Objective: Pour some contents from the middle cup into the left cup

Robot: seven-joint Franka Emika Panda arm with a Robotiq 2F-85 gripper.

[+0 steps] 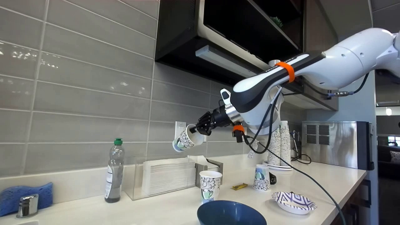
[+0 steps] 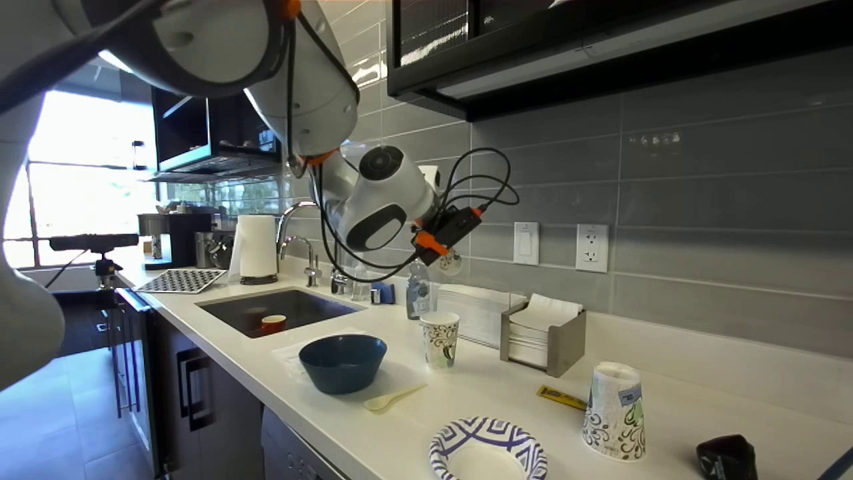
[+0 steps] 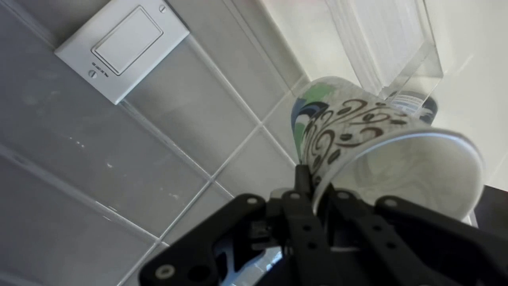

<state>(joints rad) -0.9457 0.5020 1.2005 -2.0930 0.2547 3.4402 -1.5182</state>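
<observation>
My gripper (image 1: 194, 129) is shut on the rim of the middle cup (image 1: 185, 140), a patterned paper cup held in the air above the napkin holder. In the wrist view my fingers (image 3: 313, 184) pinch the wall of this cup (image 3: 349, 123), one inside and one outside. It is tipped far over, its mouth towards my gripper. In an exterior view only a small part of the held cup (image 2: 451, 262) shows behind my wrist. The left cup (image 1: 210, 185), with a similar swirl pattern, stands upright on the counter, lower than my gripper; it shows again in an exterior view (image 2: 440, 341).
A dark blue bowl (image 2: 343, 363) stands beside the upright cup. An upside-down cup (image 2: 614, 413), a patterned paper bowl (image 2: 490, 430) and a yellow packet (image 2: 562, 397) lie further along. Napkin holder (image 1: 168, 175) and soap bottle (image 1: 114, 175) stand by the wall. A dark cabinet (image 1: 178, 31) hangs above.
</observation>
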